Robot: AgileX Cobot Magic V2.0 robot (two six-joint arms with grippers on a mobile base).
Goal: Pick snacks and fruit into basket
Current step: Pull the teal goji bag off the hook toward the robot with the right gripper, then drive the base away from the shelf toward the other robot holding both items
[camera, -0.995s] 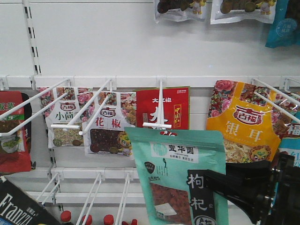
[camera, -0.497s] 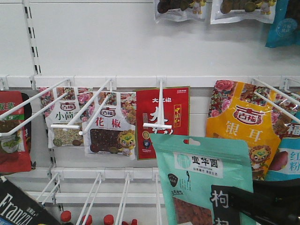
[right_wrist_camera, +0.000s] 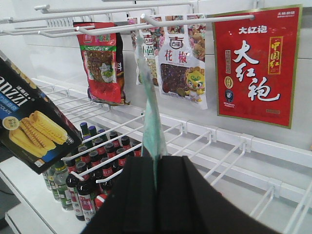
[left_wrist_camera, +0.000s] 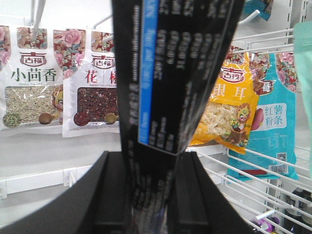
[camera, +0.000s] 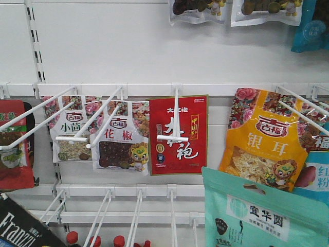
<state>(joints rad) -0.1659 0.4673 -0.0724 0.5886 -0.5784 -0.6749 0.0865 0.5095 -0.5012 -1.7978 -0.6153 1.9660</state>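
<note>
Pouch (camera: pixel 267 218): right claw (right_wrist_camera: pixel 156 163); packet (left_wrist_camera: pixel 180 73): left claw (left_wrist_camera: pixel 151 163)

White pegs (camera: pixel 175 116) jut forward (mint-green pouch (camera: pixel 267 216) blocks lower right); bare wall (camera: pixel 103 46) above lies open

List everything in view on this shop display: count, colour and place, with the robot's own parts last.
mint-green pouch: one, mint green, lower right, off the hooks.
black Franzz packet: one, black, lower left.
red pouch: one, red, hanging at centre.
orange-yellow pouch: one, orange-yellow, hanging right of red pouch.
white pouches: two, white, hanging left of red pouch.
dark red pouch: one, dark red, far left.
light-blue pouch: one, light blue, far right.
bottles: many, dark, capped, below the hooks.
left gripper: one, black, shut on black Franzz packet.
right gripper: one, black, shut on mint-green pouch.
</note>
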